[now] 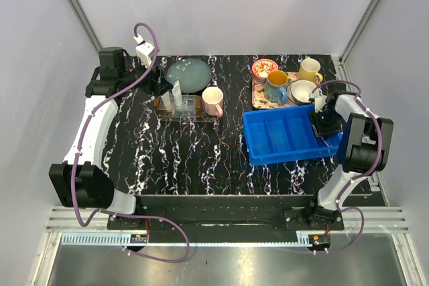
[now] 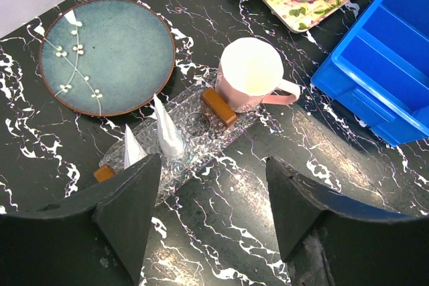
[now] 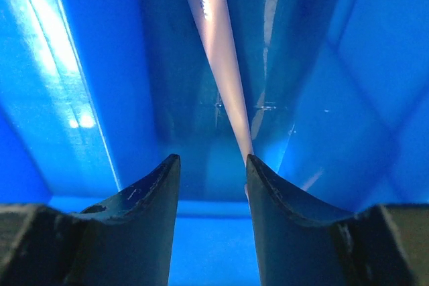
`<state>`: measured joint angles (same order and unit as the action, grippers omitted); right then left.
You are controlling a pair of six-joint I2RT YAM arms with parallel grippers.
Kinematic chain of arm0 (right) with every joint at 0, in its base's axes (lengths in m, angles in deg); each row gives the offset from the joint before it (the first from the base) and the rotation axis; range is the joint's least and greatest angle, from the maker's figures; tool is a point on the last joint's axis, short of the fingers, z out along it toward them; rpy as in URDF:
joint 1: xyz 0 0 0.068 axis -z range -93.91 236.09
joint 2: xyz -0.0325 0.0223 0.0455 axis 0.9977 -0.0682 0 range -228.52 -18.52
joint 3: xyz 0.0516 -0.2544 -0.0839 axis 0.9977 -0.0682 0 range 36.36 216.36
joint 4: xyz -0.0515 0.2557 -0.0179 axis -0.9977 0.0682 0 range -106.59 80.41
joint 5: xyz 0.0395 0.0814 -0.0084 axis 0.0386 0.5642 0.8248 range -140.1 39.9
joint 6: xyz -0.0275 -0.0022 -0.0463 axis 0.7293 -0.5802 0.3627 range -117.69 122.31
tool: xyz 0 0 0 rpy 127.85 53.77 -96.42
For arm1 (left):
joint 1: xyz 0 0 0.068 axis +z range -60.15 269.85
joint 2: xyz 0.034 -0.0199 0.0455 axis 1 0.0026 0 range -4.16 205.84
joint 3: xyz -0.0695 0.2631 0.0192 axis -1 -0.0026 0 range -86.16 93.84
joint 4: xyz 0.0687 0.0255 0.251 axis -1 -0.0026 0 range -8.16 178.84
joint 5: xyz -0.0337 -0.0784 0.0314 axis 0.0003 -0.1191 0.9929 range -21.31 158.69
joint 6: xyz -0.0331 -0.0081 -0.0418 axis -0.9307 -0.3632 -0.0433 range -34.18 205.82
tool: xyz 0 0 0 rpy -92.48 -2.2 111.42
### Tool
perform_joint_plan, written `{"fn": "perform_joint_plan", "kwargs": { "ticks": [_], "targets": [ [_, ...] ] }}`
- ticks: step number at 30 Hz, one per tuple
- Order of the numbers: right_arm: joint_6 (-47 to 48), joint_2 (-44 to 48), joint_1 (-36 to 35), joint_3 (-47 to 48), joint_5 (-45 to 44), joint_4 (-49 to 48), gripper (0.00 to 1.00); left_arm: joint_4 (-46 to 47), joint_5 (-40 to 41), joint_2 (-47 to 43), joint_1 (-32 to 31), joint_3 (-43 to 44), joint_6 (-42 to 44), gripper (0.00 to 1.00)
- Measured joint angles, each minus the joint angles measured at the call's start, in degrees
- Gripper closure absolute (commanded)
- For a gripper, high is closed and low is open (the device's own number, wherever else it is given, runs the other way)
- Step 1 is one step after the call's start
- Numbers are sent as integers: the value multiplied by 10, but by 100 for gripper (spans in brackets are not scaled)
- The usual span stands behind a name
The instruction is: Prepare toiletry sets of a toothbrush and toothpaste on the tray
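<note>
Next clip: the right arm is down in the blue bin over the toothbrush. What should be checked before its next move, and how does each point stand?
1. Toothbrush between the right gripper's jaws: ok, but off centre, close to one finger.
2. Grip on the toothbrush: not ok, jaws apart.
3. Left gripper open and empty: ok.
4. Toothpaste in the tray: ok, two tubes standing.
5. Free rack hole for the toothbrush: cannot tell.
6. Room at the tray's end: not ok, the pink mug sits right against it.
</note>
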<state>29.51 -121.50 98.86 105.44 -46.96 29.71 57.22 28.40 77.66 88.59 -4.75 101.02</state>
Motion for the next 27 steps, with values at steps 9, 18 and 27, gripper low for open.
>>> {"fn": "perform_joint_plan", "kwargs": {
  "ticks": [9,18,27],
  "targets": [
    [-5,-3,0,-10,-1,-20,59,0,0,0,0,0,7,32],
    [-14,-1,0,-33,11,-43,77,-2,0,-14,0,-5,14,32],
    [-20,16,1,-37,25,-45,93,-2,0,-36,0,-10,18,32]
  ]
}}
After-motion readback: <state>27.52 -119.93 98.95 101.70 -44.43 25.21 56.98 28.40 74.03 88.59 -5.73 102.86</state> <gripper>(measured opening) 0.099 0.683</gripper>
